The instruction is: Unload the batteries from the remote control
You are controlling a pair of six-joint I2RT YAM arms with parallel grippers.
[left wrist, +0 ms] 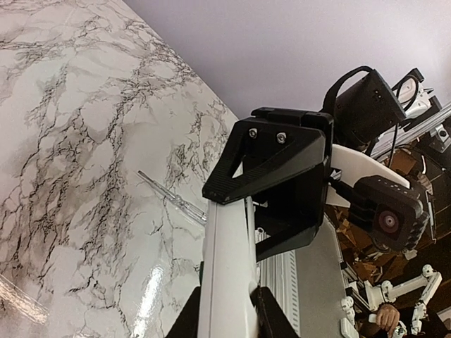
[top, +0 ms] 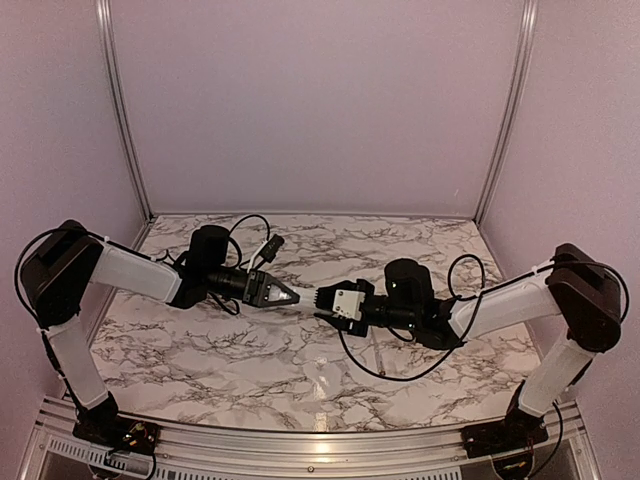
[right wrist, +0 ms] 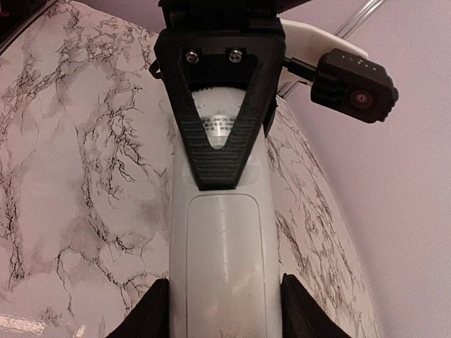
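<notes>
The white remote control [right wrist: 222,260] is held in the air between both grippers, above the middle of the marble table [top: 250,350]. My left gripper [left wrist: 227,310] is shut on one end of the remote [left wrist: 225,260]. My right gripper [right wrist: 224,310] is shut on the other end, where the back cover is closed. In the top view only a short piece of the remote [top: 308,294] shows between the left gripper [top: 288,295] and the right gripper [top: 325,298]. The batteries are hidden.
A thin clear stick [left wrist: 173,201] lies on the table below the remote. Black cables [top: 250,232] loop behind the left arm and a cable [top: 385,372] hangs under the right arm. Pink walls enclose the table on three sides.
</notes>
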